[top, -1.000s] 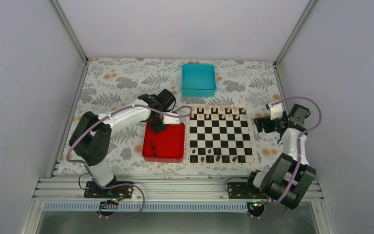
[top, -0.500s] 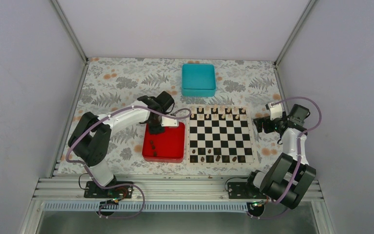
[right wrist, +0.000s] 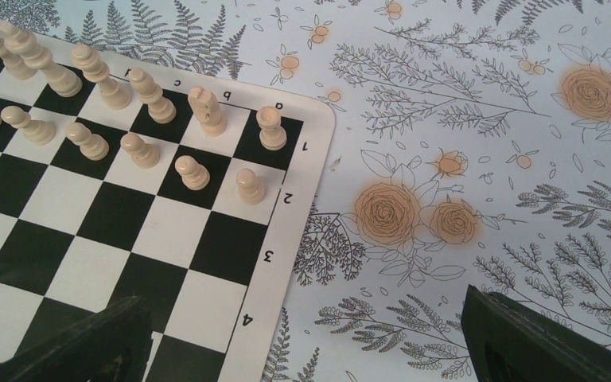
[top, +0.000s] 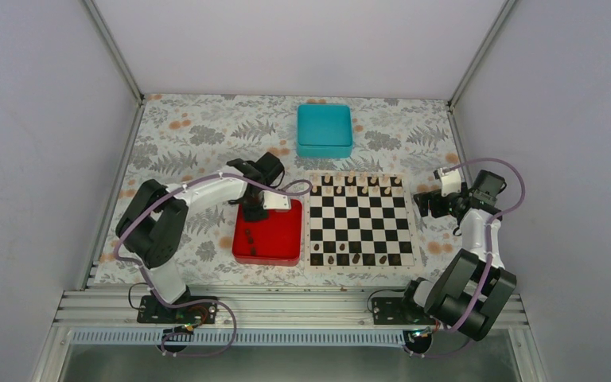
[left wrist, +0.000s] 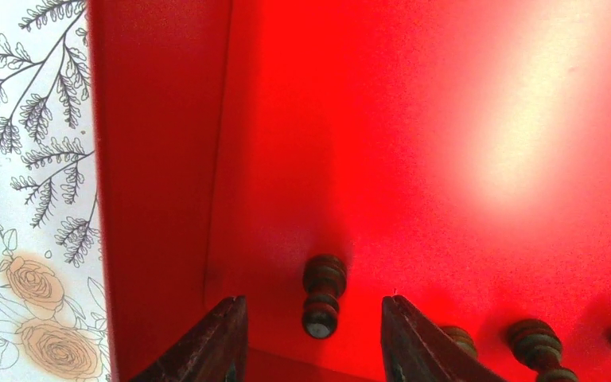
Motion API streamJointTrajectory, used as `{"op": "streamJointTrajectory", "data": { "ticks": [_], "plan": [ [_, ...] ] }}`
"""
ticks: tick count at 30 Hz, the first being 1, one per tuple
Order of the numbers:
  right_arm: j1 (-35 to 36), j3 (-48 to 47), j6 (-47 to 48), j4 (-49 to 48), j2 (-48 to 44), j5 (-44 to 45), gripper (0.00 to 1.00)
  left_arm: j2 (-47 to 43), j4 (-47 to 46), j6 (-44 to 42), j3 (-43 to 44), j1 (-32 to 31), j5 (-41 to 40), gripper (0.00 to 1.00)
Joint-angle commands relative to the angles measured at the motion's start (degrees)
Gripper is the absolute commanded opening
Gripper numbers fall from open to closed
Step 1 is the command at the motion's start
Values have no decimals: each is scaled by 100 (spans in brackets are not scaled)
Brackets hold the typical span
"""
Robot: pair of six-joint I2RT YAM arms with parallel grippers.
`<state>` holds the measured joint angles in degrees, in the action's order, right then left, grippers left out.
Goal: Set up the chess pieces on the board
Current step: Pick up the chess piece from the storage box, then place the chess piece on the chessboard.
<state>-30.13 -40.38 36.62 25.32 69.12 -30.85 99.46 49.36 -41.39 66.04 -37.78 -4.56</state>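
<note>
A dark chess piece lies on its side on the floor of the red tray, near the tray's wall. My left gripper is open and straddles this piece, its fingers clear of it on both sides. Other dark pieces lie further right in the tray. From above, the left gripper is low over the tray's far left corner. The board carries several dark pieces on its near rows and pale pieces on its far rows. My right gripper hangs open and empty over the board's right border.
A teal box stands behind the board. The red tray lies directly left of the board, with three more dark pieces in it. Pale pieces fill the board corner nearest the right gripper. Grey walls close in the flowered table.
The left wrist has shifted slightly lower and settled over the tray's far left corner. The right arm has stayed still.
</note>
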Motion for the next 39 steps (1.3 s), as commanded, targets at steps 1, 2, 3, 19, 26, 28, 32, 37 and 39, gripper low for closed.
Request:
{"op": "streamJointTrajectory", "data": {
  "ticks": [1,2,3,19,26,28,32,37,39],
  "plan": [
    [-63,44,27,14,62,-140,100,136,-136,-19,-43,67,-26,43],
    [-63,46,27,12,58,-140,100,167,-164,-19,-67,77,-54,43],
    [-63,43,22,16,64,-140,100,196,-190,-25,-89,84,-84,43],
    [-63,45,22,6,108,-150,100,369,-174,-69,4,157,159,32],
    [-61,63,21,8,75,-152,100,394,-89,-41,109,159,348,19],
    [-63,79,23,9,75,-149,100,362,-13,-23,174,157,383,17],
    [-63,88,21,8,67,-171,100,186,284,15,476,129,381,14],
    [-63,89,29,6,39,-192,100,-52,851,66,1175,-25,262,13],
    [-58,83,29,1,37,-202,100,-62,1108,109,1566,-184,119,13]
  ]
}}
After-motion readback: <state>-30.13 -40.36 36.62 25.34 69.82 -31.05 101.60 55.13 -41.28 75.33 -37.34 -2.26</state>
